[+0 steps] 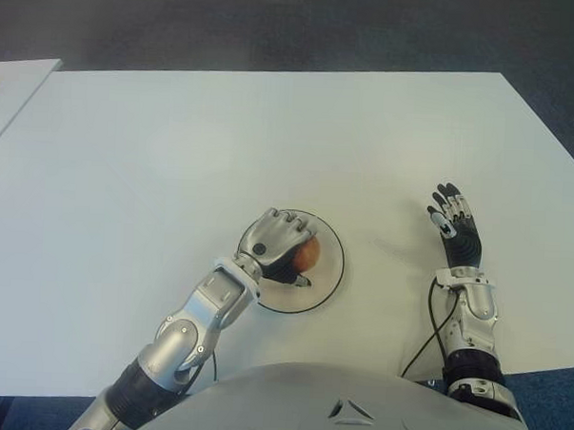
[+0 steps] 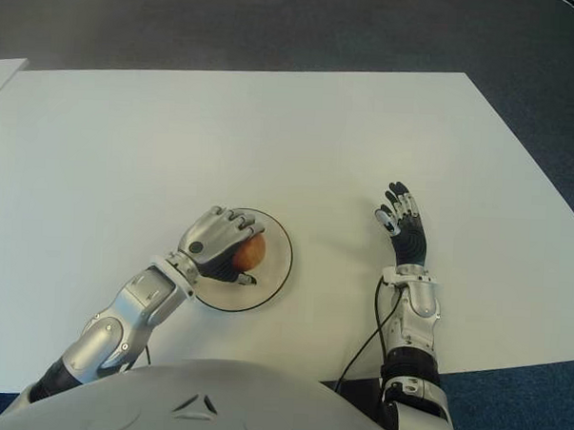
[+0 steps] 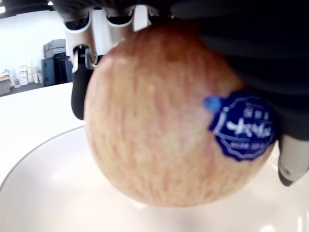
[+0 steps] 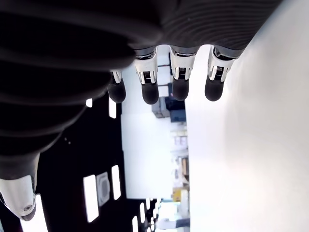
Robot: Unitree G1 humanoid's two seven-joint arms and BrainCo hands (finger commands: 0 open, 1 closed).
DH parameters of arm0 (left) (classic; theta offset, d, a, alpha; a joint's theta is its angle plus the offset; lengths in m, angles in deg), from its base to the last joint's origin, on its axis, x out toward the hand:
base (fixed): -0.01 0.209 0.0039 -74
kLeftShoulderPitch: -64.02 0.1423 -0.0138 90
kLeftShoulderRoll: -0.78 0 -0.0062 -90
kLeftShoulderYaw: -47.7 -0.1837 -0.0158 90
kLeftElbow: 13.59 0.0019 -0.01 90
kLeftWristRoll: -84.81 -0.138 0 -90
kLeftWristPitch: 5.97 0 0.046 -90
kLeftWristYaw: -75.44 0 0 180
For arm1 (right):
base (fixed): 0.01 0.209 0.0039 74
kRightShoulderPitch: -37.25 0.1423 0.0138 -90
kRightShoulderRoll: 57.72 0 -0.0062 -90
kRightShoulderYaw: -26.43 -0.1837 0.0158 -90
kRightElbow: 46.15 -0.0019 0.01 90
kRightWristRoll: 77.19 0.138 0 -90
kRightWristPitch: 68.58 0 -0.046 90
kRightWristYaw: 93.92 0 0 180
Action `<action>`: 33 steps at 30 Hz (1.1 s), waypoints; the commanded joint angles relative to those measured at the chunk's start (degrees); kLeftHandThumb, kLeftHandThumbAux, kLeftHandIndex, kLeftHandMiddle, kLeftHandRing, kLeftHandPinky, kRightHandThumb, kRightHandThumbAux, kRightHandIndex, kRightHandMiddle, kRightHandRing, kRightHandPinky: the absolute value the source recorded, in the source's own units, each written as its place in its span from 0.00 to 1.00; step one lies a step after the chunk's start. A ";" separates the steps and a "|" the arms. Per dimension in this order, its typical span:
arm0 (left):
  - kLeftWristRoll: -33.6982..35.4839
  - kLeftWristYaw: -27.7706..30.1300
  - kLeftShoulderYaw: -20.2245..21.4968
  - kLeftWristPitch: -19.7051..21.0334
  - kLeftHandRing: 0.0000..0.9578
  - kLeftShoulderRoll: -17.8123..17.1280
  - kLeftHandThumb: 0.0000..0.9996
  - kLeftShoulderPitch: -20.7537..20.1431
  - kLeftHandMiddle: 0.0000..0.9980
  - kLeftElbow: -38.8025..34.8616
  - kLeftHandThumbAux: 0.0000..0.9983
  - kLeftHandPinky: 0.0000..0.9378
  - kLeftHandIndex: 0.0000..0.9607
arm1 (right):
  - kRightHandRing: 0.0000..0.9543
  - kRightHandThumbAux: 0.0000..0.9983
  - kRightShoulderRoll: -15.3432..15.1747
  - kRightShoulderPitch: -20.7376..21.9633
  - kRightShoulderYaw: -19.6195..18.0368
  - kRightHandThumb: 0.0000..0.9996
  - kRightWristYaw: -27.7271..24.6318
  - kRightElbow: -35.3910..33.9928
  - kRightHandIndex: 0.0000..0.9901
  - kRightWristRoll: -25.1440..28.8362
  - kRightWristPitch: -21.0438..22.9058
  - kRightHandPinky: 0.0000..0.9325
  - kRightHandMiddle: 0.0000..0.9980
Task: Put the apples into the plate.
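A reddish-yellow apple [image 1: 308,255] with a blue sticker [image 3: 244,126] sits inside the round white plate [image 1: 331,265] near the table's front edge. My left hand [image 1: 278,243] is curled over the apple from the left, fingers wrapped around it. In the left wrist view the apple [image 3: 164,121] fills the frame and its underside meets the plate [image 3: 43,193]. My right hand [image 1: 453,218] shows to the right of the plate, fingers spread and holding nothing. No other apple is in view.
The white table [image 1: 271,138] stretches wide behind and to both sides of the plate. A second white surface [image 1: 12,84] stands at the far left. A black cable [image 1: 424,340] runs along the right forearm by the front edge.
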 commanded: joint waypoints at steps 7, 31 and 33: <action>-4.26 1.09 0.08 2.42 0.07 1.15 0.15 0.45 0.10 -1.04 0.34 0.05 0.10 | 0.04 0.57 1.23 -1.30 0.16 0.28 -0.55 2.50 0.03 0.20 0.81 0.00 0.10; -8.43 5.59 -0.25 4.25 0.00 3.28 0.00 1.66 0.00 -3.87 0.27 0.00 0.00 | 0.04 0.57 1.26 -1.09 -0.14 0.29 -0.85 2.51 0.04 0.27 1.25 0.00 0.11; -8.26 5.79 -0.18 4.19 0.00 3.34 0.01 1.65 0.00 -3.98 0.27 0.00 0.00 | 0.04 0.57 1.25 -1.07 -0.14 0.29 -0.92 2.46 0.04 0.30 1.32 0.00 0.10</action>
